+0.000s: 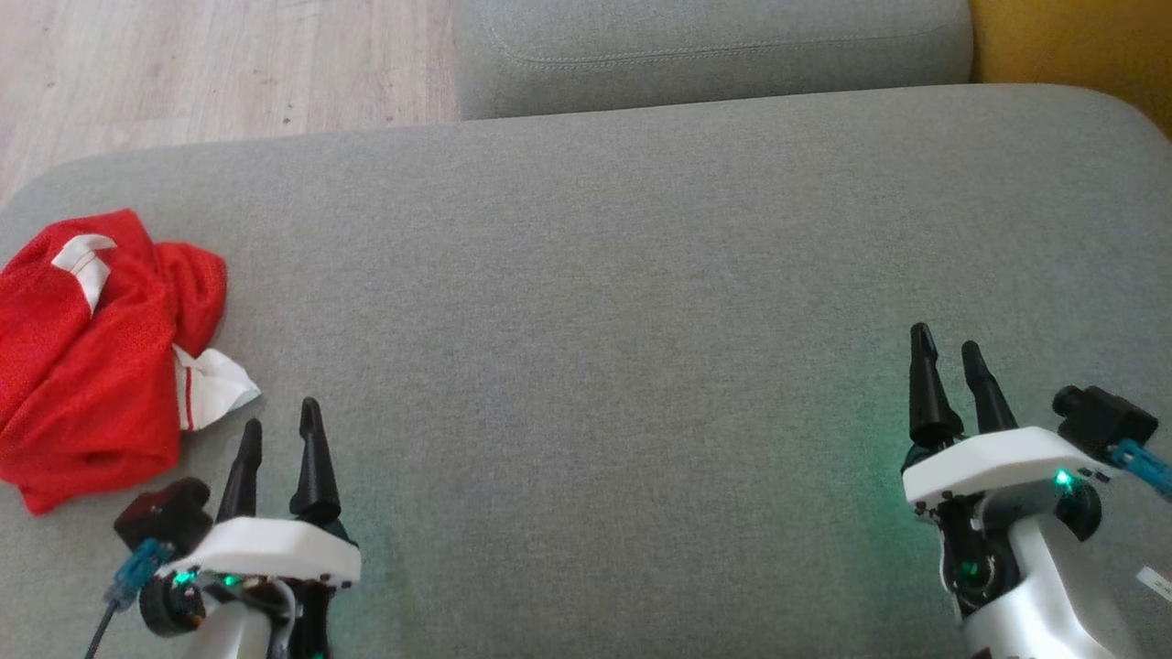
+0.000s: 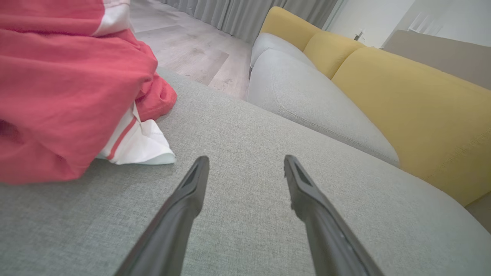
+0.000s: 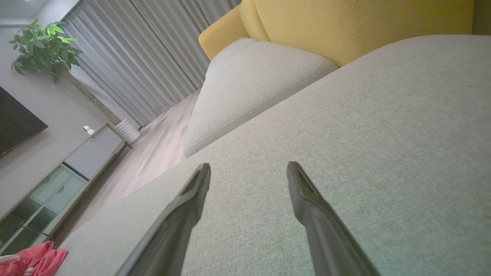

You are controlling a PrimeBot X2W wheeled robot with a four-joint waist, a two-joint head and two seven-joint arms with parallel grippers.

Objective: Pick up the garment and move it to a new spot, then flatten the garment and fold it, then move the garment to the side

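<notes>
Looking down from the head view, the garment (image 1: 92, 357) lies crumpled at the left end of the grey cushion (image 1: 586, 275). One white sleeve end (image 1: 215, 389) pokes out toward the left gripper (image 1: 280, 414). That gripper hovers just beside the cloth, jaws apart and empty. The right gripper (image 1: 945, 339) sits well apart at the far right, jaws likewise parted, holding nothing. Wood floor (image 1: 183, 64) shows beyond the cushion.

From the left wrist view, the red heap takes the upper left, its sleeve end resting on the cushion just left of the spread jaws. A yellow backrest (image 2: 414, 107) runs along the right.

From the right wrist view, the jaws spread over the cushion. The garment is a red scrap at the bottom left corner, with curtains (image 3: 145, 57) and a plant (image 3: 42, 50) behind.
</notes>
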